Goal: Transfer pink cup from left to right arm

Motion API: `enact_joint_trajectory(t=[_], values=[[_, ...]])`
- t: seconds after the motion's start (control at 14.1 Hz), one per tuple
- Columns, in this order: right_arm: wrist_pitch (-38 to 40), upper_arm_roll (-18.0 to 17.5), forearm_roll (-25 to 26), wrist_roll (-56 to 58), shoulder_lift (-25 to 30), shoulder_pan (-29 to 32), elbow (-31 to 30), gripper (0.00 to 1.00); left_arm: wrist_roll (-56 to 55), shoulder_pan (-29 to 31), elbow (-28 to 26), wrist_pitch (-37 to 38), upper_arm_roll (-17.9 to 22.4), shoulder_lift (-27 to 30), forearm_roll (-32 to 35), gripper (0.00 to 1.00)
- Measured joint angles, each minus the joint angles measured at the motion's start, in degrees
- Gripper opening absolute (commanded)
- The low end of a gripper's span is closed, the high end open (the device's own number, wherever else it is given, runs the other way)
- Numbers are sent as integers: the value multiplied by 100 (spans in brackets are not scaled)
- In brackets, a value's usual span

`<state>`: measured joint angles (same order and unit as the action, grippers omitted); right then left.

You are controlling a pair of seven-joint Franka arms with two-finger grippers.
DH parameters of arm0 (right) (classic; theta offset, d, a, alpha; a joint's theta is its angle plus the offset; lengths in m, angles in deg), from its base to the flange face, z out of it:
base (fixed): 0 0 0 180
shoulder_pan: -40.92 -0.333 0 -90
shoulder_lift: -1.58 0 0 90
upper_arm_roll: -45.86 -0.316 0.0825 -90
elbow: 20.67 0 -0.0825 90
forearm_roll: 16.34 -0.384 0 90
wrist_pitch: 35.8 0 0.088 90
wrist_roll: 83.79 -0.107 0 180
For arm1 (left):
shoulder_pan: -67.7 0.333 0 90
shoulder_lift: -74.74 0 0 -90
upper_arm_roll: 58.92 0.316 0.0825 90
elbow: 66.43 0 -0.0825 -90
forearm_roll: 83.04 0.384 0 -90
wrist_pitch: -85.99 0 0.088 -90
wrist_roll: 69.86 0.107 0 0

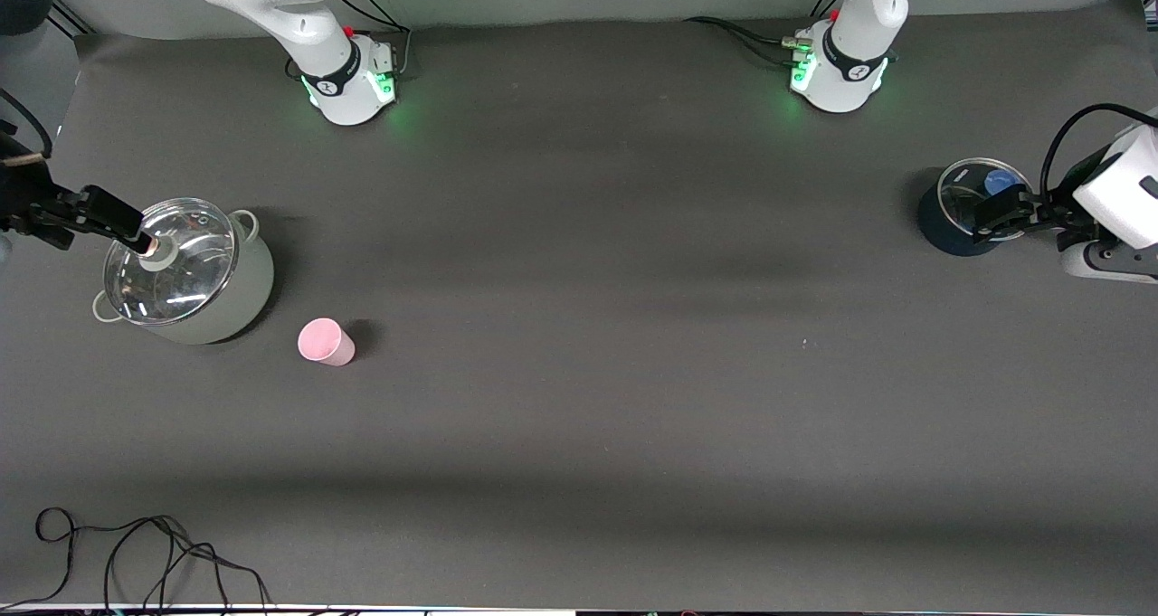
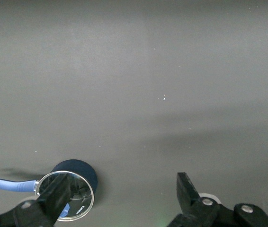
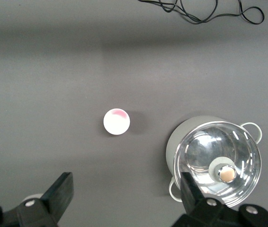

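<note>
The pink cup point(image 1: 324, 342) stands alone on the dark table mat toward the right arm's end, a little nearer the front camera than the pale pot. It also shows in the right wrist view point(image 3: 116, 121), seen from above. My right gripper point(image 1: 118, 222) is open and empty over the pale pot's lid, apart from the cup; its jaws point(image 3: 127, 189) stand wide. My left gripper point(image 1: 1000, 216) is open and empty over the dark blue pot at the left arm's end, far from the cup; in the left wrist view point(image 2: 120, 191) its jaws stand wide.
A pale grey-green pot with a glass lid point(image 1: 185, 272) point(image 3: 214, 158) stands beside the cup. A dark blue pot with a glass lid point(image 1: 963, 209) point(image 2: 72, 187) stands at the left arm's end. Black cables point(image 1: 136, 553) lie at the table's front edge.
</note>
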<state>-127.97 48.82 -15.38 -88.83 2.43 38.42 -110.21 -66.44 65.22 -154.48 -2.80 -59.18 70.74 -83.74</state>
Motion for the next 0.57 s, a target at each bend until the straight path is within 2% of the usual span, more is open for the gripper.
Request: enact_joint_trajectory(t=[0.57], values=[[158,1,-152,0,-15,0,104,100,1,0,3,0,14,-24,0,100]])
